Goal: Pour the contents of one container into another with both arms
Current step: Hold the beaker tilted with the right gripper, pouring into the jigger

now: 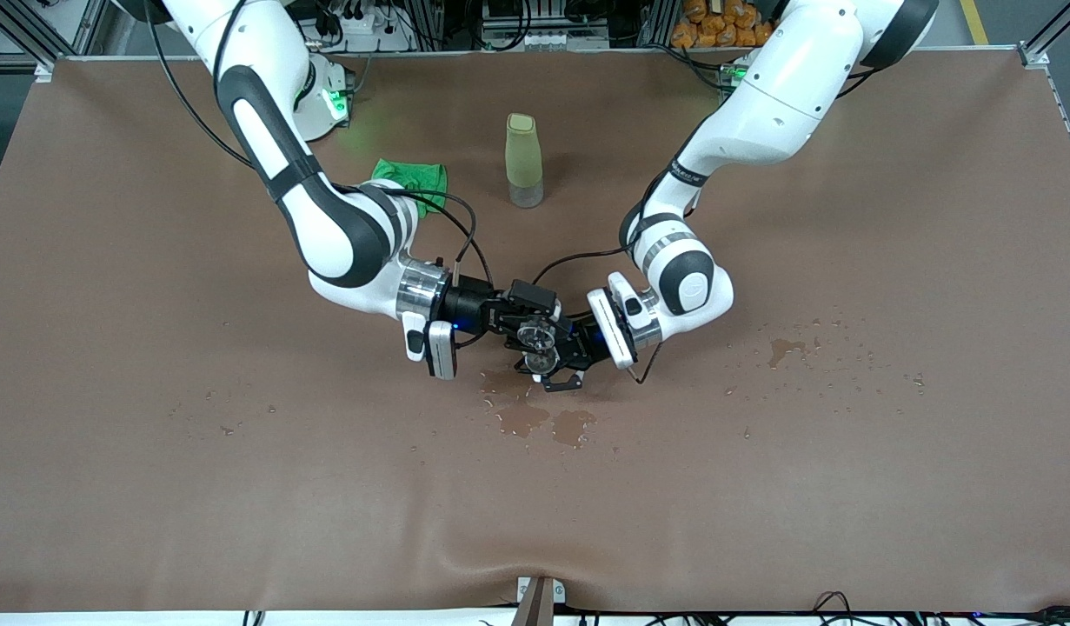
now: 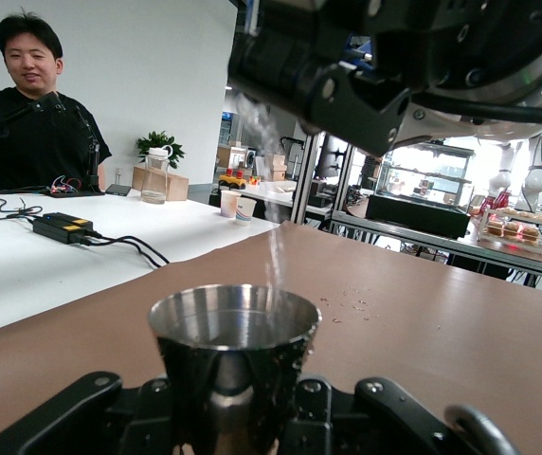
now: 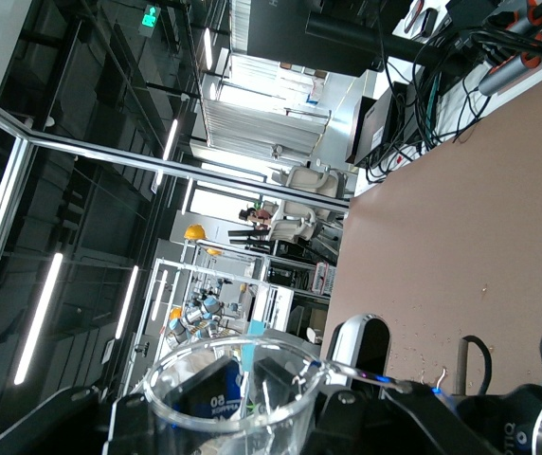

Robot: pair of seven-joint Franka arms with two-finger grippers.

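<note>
Spilled puddles [image 1: 535, 422] lay on the brown table [image 1: 152, 487], nearest the front camera. Over them, the left gripper [image 1: 559, 365] clamped an upright steel cup [image 2: 234, 353]. The right gripper [image 1: 524, 323] clamped a tilted clear cup [image 3: 238, 389] above it, a thin stream [image 2: 273, 261] falling.

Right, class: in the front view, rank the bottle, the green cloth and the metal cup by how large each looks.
1. Bottle, tallest, standing upright.
2. Green cloth, similar in area to the bottle, so the first two places are unsure.
3. Metal cup, clearly smallest, though grippers partly hide it.
</note>
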